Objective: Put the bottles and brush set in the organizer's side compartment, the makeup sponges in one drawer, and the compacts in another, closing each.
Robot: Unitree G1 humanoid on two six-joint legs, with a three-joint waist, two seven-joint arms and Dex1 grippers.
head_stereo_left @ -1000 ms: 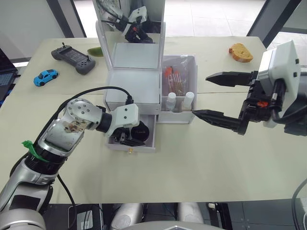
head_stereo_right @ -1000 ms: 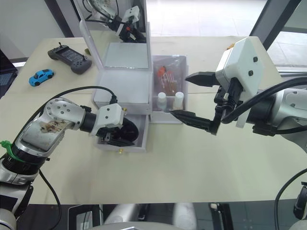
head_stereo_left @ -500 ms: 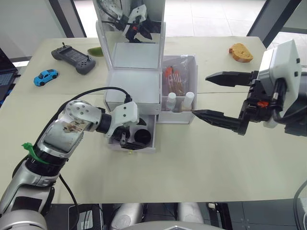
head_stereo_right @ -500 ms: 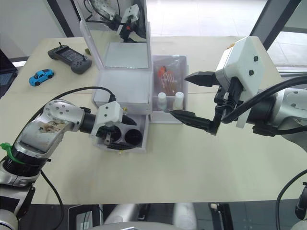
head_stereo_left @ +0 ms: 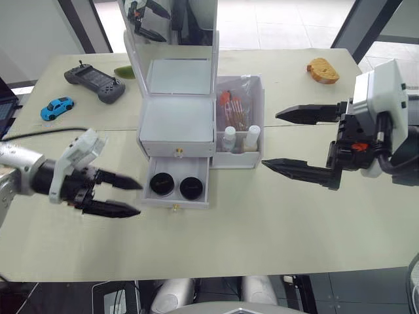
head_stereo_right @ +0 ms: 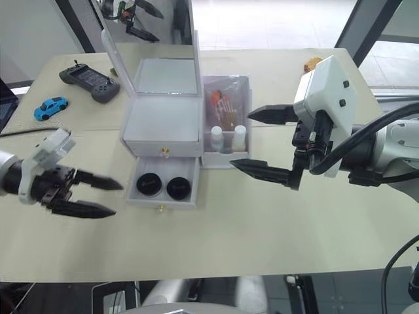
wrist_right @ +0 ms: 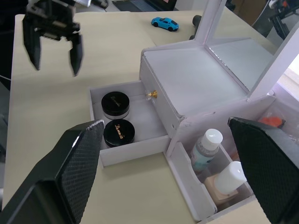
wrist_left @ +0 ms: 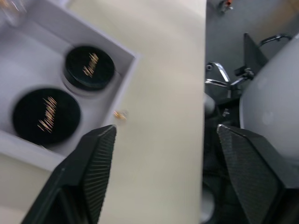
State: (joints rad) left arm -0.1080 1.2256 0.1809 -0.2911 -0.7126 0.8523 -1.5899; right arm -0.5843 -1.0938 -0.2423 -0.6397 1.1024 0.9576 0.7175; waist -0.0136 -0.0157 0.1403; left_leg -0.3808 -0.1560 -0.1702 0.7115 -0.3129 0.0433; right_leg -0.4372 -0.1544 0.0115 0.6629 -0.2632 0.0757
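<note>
1. Compacts (head_stereo_left: 176, 186), both in the open lower drawer (head_stereo_left: 175, 188) of the organizer (head_stereo_left: 178, 124), mid-desk toward the far edge; bottles (head_stereo_left: 241, 137) and brush set (head_stereo_left: 236, 108) in the side compartment (head_stereo_left: 261, 121).
2. Left tool (head_stereo_left: 124, 195) empty, fingers apart, just beside the drawer front.
3. Right tool (head_stereo_left: 288, 139) empty, fingers wide apart, near the side compartment.
4. Drawer likely light, rigid, slick plastic; push its front face at the gold knob (head_stereo_left: 175, 207) to close.

The organizer (head_stereo_left: 178, 124) mirror lid runs off the top edge — upper drawer's contents hidden.
</note>
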